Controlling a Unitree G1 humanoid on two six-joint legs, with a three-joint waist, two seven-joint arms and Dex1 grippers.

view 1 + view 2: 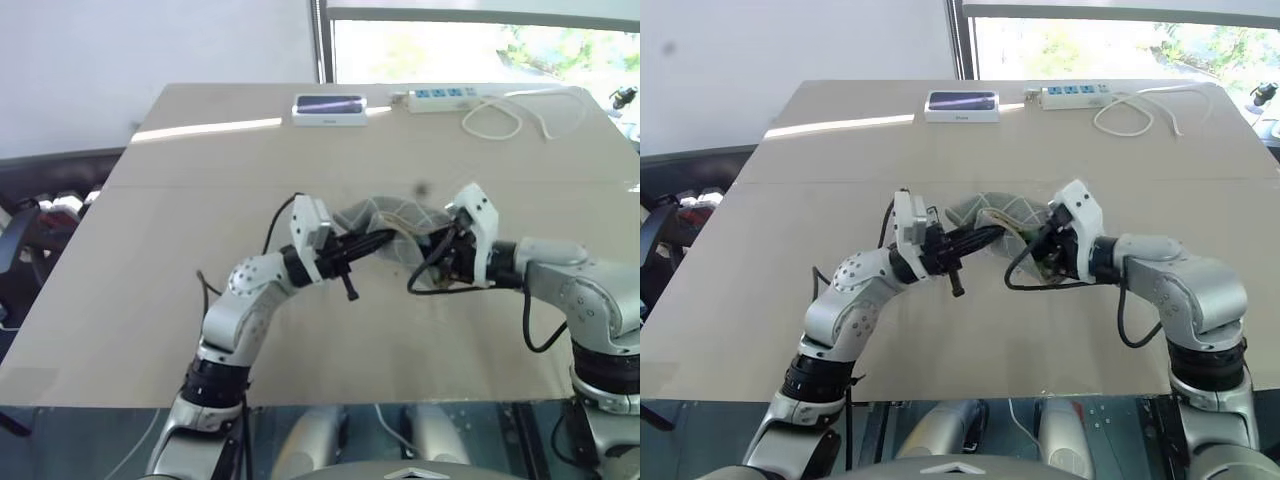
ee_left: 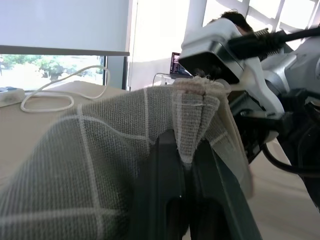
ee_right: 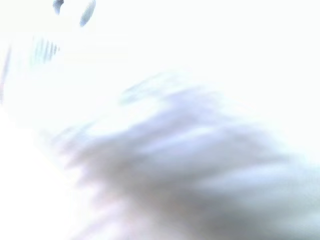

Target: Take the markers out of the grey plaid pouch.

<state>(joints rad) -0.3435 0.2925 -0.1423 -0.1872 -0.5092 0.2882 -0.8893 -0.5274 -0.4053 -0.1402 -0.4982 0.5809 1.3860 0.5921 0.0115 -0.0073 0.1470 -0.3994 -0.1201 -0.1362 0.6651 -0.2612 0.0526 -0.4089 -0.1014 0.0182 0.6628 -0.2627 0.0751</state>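
The grey plaid pouch (image 1: pixel 385 214) hangs bunched between my two grippers, a little above the middle of the table. My left gripper (image 1: pixel 1002 231) comes in from the left and is shut on an end fold of the pouch. In the left wrist view its dark fingers (image 2: pixel 167 170) pinch the gridded fabric (image 2: pixel 100 165) at the seam. My right gripper (image 1: pixel 428 250) is against the pouch's right end; whether it grips the fabric I cannot tell. The markers are hidden.
At the table's far edge lie a white-framed dark device (image 1: pixel 329 108) and a white power strip (image 1: pixel 445 96) with a looped white cable (image 1: pixel 500 120). The beige table (image 1: pixel 150 300) spreads wide to the left and front of my arms.
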